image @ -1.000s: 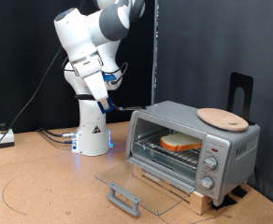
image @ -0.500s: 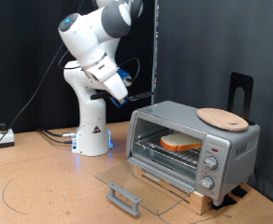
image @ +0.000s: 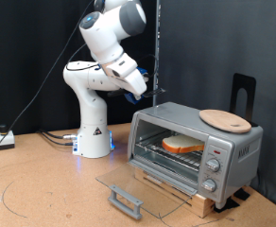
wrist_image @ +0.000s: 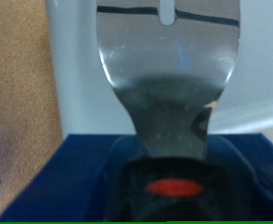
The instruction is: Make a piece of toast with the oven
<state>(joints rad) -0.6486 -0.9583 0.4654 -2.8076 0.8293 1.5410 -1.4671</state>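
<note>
One oven (image: 197, 147), one piece of toast (image: 183, 144), one round board (image: 225, 119).

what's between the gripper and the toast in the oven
In the exterior view, only open air and the oven's top front edge separate the gripper from the piece of toast on the rack.

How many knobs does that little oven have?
2, stacked in a column on the oven's front panel at the exterior view's right: top knob, bottom knob. None seem hidden.
</note>
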